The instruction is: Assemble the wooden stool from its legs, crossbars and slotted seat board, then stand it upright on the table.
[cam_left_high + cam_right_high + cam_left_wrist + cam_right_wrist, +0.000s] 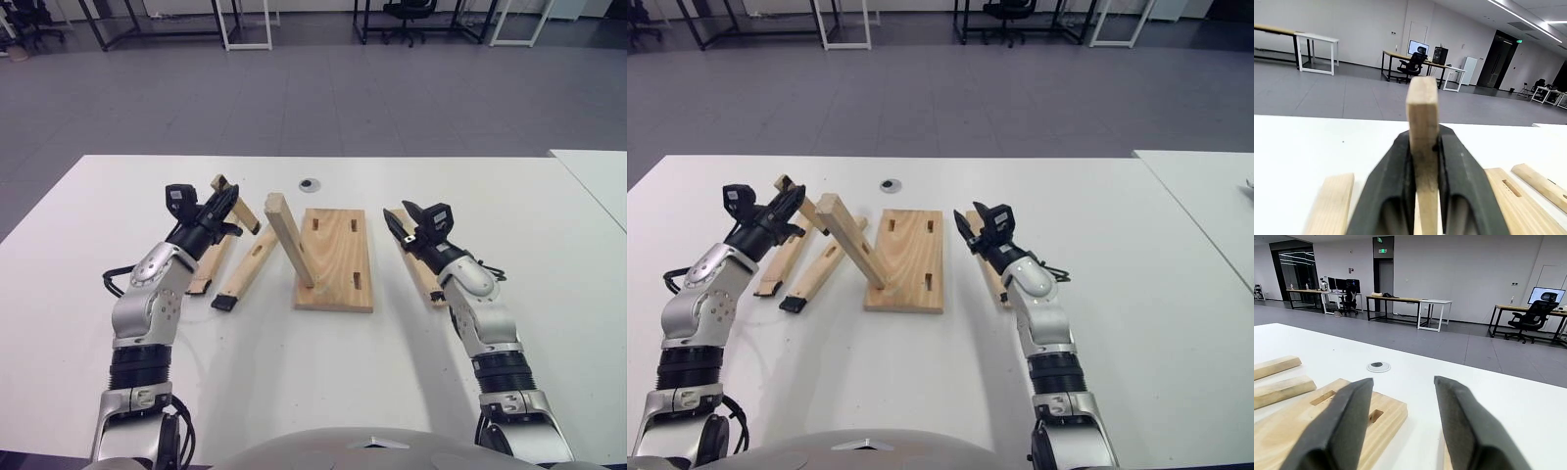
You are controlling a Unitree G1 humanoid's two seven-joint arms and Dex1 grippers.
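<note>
The slotted seat board (338,262) lies flat at the middle of the table. One wooden leg (291,241) stands in a slot near its left edge, leaning back and to the left. Left of the board, my left gripper (229,209) is shut on a short wooden piece (238,204) held a little above the table; the left wrist view shows this wooden piece (1422,122) pinched between the black fingers (1386,191). My right gripper (403,218) is open just right of the board, above another wooden piece (423,270) lying on the table. Its fingers (1337,431) hold nothing.
Two more wooden pieces (245,268) (209,266) lie side by side on the table left of the board, below my left gripper. A round grommet (311,183) sits in the table behind the board. The table's front half is bare white surface (323,372).
</note>
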